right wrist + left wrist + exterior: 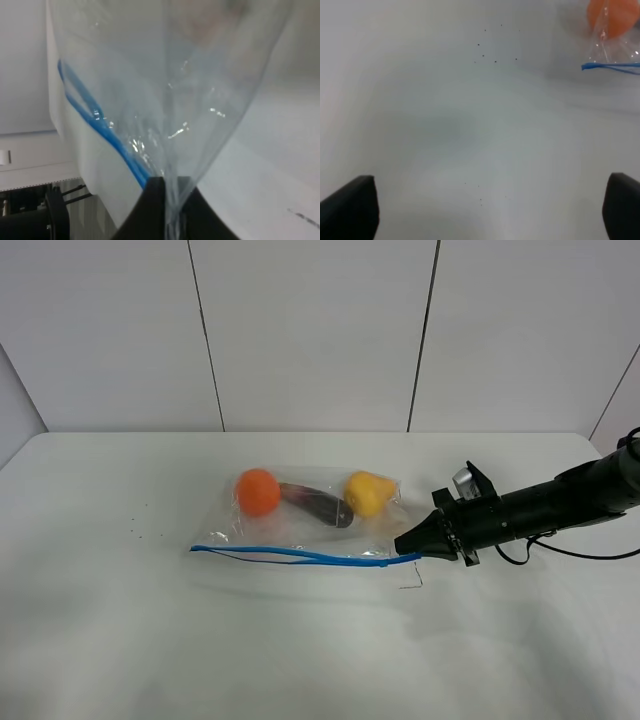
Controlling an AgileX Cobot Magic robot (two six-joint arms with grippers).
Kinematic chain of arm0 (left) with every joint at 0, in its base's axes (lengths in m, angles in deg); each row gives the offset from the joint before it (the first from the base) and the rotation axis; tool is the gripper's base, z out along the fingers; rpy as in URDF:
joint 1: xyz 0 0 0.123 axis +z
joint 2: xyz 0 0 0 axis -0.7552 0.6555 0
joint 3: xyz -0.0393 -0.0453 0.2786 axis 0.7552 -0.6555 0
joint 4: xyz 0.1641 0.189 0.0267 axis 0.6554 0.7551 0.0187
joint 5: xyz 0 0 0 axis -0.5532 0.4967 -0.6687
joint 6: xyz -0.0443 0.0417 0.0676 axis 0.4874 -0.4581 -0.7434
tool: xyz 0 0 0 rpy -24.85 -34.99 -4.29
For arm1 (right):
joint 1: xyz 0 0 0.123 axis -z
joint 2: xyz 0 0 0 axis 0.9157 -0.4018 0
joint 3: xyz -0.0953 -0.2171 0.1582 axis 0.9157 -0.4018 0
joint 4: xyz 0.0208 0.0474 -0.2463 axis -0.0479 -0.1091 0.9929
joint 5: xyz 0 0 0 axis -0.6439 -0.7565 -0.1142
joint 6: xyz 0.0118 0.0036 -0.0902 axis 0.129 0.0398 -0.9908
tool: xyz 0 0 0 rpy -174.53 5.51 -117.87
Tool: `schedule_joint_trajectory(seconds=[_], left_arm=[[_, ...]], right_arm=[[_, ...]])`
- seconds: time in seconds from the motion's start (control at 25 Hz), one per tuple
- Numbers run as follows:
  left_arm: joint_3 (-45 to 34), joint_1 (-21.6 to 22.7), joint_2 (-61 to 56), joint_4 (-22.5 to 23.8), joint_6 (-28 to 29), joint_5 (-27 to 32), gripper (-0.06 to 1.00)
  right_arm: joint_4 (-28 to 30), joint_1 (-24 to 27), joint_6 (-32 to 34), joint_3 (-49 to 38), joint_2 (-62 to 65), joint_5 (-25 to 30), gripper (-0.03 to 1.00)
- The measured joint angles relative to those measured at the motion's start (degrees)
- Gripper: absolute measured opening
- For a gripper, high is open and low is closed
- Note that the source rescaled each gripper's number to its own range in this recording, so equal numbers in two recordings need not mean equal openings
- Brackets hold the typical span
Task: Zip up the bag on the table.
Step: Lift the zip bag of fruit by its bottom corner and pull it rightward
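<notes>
Right fingers (150, 210) pinching bag (165, 100) film, clear only from wrist

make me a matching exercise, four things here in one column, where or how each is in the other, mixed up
1 round orange fruit
2 dark purple eggplant
3 yellow pear
4 right gripper

A shut on a corner of the clear plastic zip-lock bag
B middle of the bag
C bag's left end, high view
D bag's right end, high view

Pairs: 1-C, 2-B, 3-D, 4-A
</notes>
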Motion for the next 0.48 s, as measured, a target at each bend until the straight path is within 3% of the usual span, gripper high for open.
schedule_joint_trajectory(seconds=[0.48], left_arm=[[0.0, 0.0, 0.0, 0.0, 0.0, 0.0, 1.00]], right_arm=[[-1.5, 0.0, 1.1, 0.0, 0.0, 4.6, 0.00]])
